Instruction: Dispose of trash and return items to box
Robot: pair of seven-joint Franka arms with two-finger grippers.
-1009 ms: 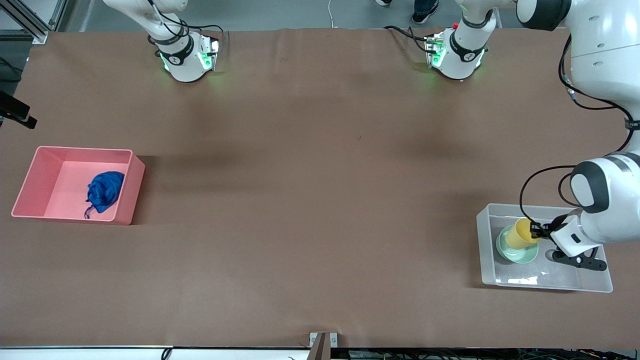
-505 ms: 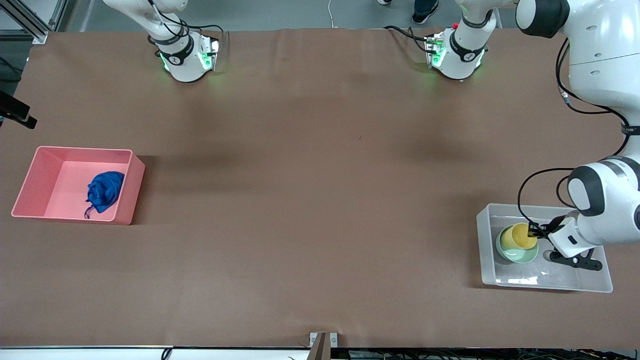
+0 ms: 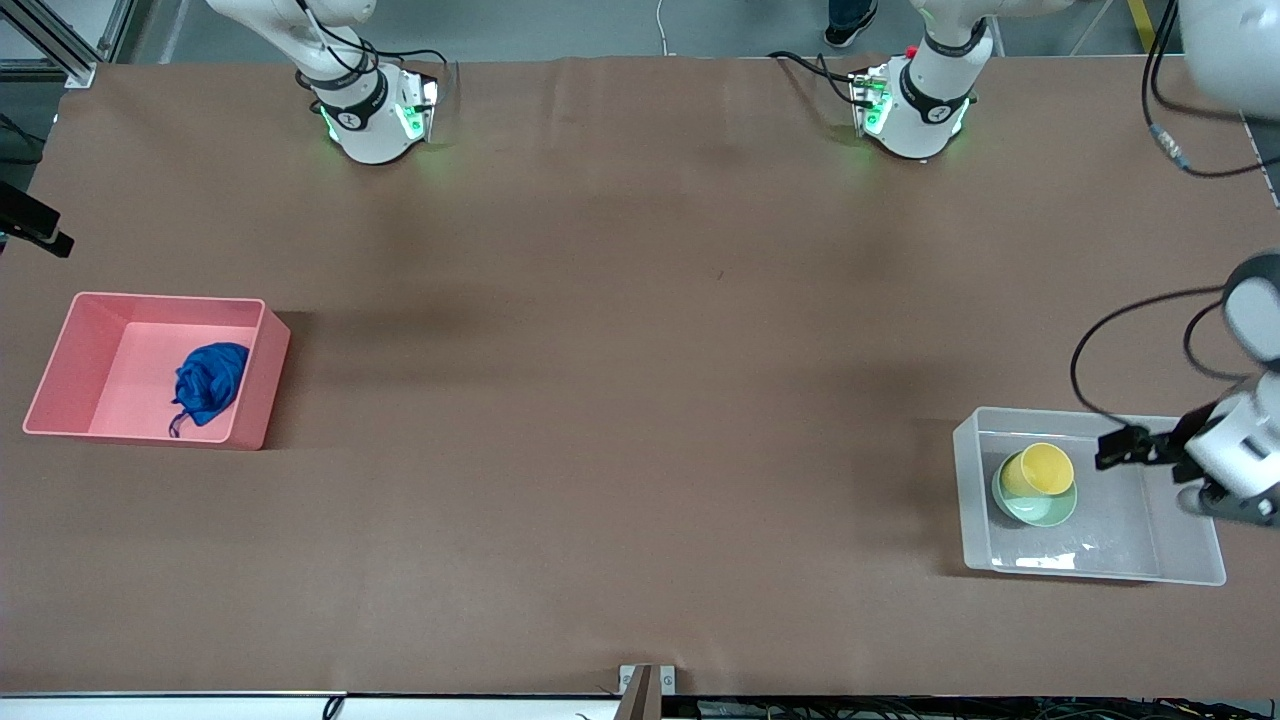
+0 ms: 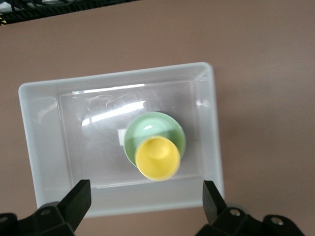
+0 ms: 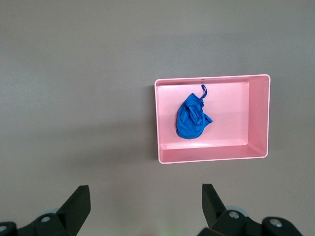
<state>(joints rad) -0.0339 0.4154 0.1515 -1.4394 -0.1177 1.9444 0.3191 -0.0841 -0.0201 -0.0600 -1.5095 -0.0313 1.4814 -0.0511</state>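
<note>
The yellow cup (image 3: 1040, 468) stands tilted in the mint-green bowl (image 3: 1042, 511) inside the clear box (image 3: 1090, 577) near the left arm's end of the table. My left gripper (image 3: 1117, 448) hangs open and empty above the box, beside the cup. In the left wrist view the cup (image 4: 157, 158), bowl (image 4: 147, 129) and box (image 4: 37, 147) lie below my open left gripper (image 4: 146, 201). The blue wad (image 3: 208, 383) lies in the pink bin (image 3: 262, 400). My right gripper (image 5: 142, 201) is open and empty, high over bare table, with the wad (image 5: 192, 120) and pink bin (image 5: 211, 155) in its view.
The pink bin stands near the right arm's end of the table. The two arm bases (image 3: 365, 110) (image 3: 915, 105) stand along the table edge farthest from the front camera. A cable (image 3: 1120, 330) loops over the box. A brown cloth covers the table.
My left gripper let go of the yellow cup, which now rests in the bowl. The gripper rose and drew away toward the left arm's end of the table.
</note>
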